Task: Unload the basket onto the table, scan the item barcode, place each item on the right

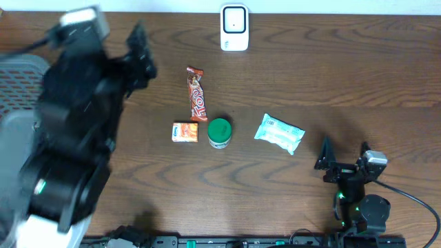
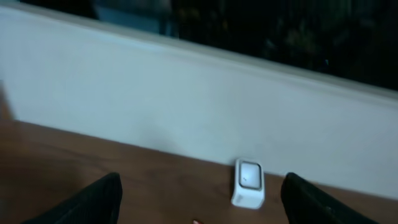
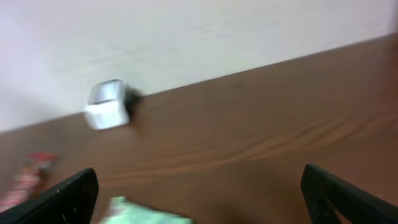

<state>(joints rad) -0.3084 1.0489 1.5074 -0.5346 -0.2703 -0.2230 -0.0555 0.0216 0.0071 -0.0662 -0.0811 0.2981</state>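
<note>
While left tool [image 2: 200,200] and right tool [image 3: 202,199] gape empty, only overhead shows the tub [image 1: 219,132].

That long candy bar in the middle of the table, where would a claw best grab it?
Probably across its narrow middle, from straight above. The candy bar lies flat and slim, so its long edges are easy to pinch; its near end sits close to the orange box and green tub.
</note>
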